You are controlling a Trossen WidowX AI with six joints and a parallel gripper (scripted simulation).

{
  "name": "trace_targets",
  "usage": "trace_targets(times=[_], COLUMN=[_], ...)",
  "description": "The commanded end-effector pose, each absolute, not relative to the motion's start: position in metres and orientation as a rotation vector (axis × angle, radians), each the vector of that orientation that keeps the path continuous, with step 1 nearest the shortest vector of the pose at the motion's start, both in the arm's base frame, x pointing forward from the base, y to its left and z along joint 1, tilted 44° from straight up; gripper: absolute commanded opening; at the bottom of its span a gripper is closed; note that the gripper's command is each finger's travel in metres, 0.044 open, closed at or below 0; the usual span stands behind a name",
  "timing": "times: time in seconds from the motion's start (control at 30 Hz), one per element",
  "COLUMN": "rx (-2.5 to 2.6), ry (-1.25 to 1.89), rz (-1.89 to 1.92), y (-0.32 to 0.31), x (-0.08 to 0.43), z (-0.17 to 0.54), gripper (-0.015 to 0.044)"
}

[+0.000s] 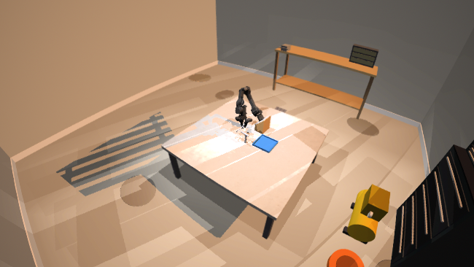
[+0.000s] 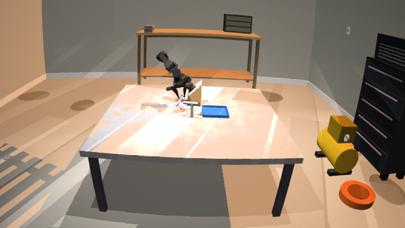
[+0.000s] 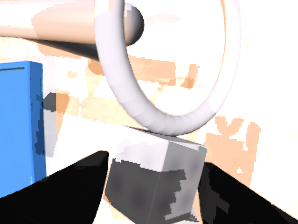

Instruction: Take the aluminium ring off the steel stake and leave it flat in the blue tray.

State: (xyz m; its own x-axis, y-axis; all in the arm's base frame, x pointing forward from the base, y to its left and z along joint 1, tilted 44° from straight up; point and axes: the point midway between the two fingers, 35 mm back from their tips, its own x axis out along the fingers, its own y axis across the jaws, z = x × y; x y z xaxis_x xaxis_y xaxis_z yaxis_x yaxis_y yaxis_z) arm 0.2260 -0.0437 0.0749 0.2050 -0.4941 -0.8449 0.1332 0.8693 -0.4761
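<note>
Ring (image 3: 169, 125) beyond the jaws, tab (image 3: 157, 175) between.

Black, chunky-jointed arm (image 1: 250, 98) (image 2: 175, 71) with dark, tapered fingers.
</note>
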Motion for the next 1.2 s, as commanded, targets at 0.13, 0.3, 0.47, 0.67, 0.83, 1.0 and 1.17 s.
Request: trace_targets(times=[0.13,0.3,0.47,0.67,0.83,1.0,1.17], rx=[-0.323,-0.322,-0.322,-0.322,-0.323,-0.324,-0.324], ry=[1.286,1.287,1.287,1.287,1.287,1.286,1.286], rz=[-0.445,-0.444,-0.444,-0.444,-0.445,-0.445,-0.445], y=[-0.034,-0.028,-0.022,-0.016,-0.010,-0.005,-0.004], x=[0.230,0.231,0.231,0.231,0.231,0.231,0.234], z=[0.086,0.092,0.098,0.105,0.111,0.117,0.119], gripper=[0.0000,0.0000,0.0000,0.0000,0.0000,0.0000,0.0000])
